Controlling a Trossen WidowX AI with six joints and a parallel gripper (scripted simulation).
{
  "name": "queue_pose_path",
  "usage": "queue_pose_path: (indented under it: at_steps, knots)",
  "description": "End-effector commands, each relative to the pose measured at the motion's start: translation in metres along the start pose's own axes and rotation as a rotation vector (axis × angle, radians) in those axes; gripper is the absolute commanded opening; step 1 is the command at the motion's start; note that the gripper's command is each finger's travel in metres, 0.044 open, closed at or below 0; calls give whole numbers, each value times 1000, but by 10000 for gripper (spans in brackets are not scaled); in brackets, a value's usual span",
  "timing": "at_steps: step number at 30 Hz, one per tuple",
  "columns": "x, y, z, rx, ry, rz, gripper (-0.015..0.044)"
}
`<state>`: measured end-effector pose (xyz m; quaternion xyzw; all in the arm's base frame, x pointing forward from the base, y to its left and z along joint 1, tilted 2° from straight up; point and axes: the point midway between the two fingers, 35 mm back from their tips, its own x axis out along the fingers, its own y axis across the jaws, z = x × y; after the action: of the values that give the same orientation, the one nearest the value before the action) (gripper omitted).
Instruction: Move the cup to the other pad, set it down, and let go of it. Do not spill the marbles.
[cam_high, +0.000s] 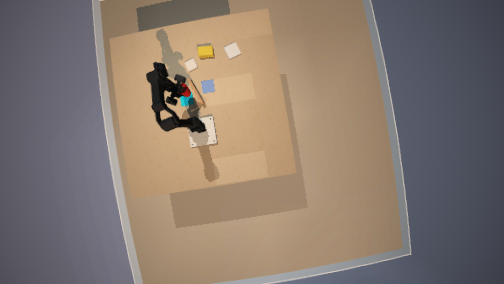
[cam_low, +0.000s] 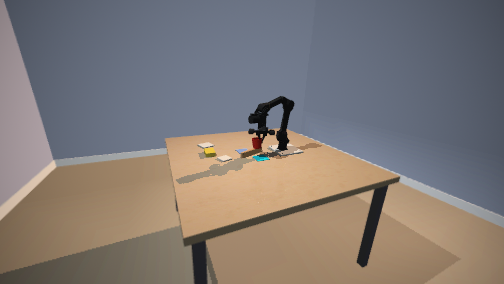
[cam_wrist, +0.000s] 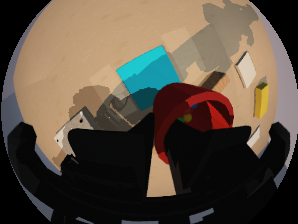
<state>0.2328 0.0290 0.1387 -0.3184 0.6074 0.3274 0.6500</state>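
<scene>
My gripper (cam_low: 259, 136) (cam_wrist: 157, 117) is shut on the wall of the red cup (cam_high: 186, 90) (cam_low: 256, 143) (cam_wrist: 161, 107) and holds it above the table, roughly upright. Several marbles (cam_wrist: 187, 118) show inside the cup in the wrist view. The cyan pad (cam_high: 186, 101) (cam_low: 261, 158) (cam_wrist: 150, 65) lies below and beside the cup; the cup's rim overlaps one pad corner in the wrist view. The blue pad (cam_high: 208, 86) (cam_low: 241, 150) lies on the far side of a wooden bar and is out of sight in the wrist view. The cup's exact height is hard to tell.
The wooden bar (cam_high: 197, 93) (cam_low: 249, 153) (cam_wrist: 223, 84) stands between the pads, close to the cup. A yellow block (cam_high: 205, 51) (cam_low: 210, 152) (cam_wrist: 261, 101) and two white tiles lie beyond the blue pad. The white base plate (cam_high: 210, 131) (cam_wrist: 75, 131) is under the arm.
</scene>
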Motion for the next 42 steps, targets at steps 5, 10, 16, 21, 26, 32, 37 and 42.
queue_pose_path:
  at_steps: [5, 10, 16, 21, 26, 32, 37, 42]
  knots:
    - [-1, 11, 8, 6, 2, -4, 0]
    - [-2, 18, 13, 6, 2, -3, 0]
    - [-2, 26, 19, 6, 1, -2, 0]
    - [-3, 33, 23, 6, 0, -2, 0]
    - [0, 33, 23, 6, 0, -2, 0]
    - [7, 33, 24, 6, 0, -2, 0]
    - [12, 33, 24, 6, 0, -2, 0]
    - [18, 34, 25, 6, 0, -1, 0]
